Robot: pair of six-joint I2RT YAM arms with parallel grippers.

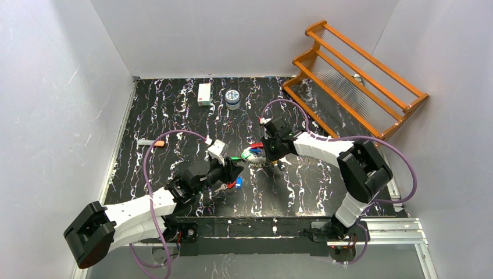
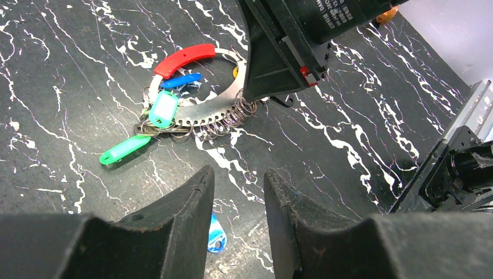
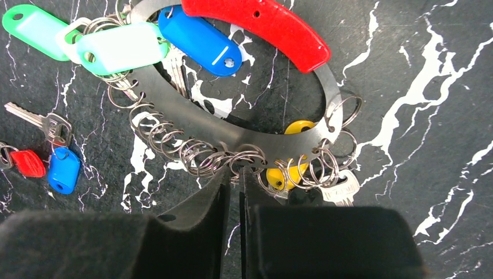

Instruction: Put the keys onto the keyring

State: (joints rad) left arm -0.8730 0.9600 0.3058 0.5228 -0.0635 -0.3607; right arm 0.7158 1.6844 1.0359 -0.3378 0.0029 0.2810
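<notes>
Found right claw (image 3: 232,177) nearly shut at 6 o'clock rim of flat silver keyring (image 3: 192,119), centre of desk (image 1: 302,192); grip unconfirmed. Left claw (image 2: 238,174) open over blue-tagged silver key (image 2: 216,235). Risked thin rim slipping out on lift.

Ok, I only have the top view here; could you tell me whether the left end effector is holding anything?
Observer: No, the left end effector is open, with nothing between its fingers.
Operator: Thank you. Where exactly is the right one working?
Observer: The right end effector has its tips at the row of small rings along the keyring edge.
</notes>
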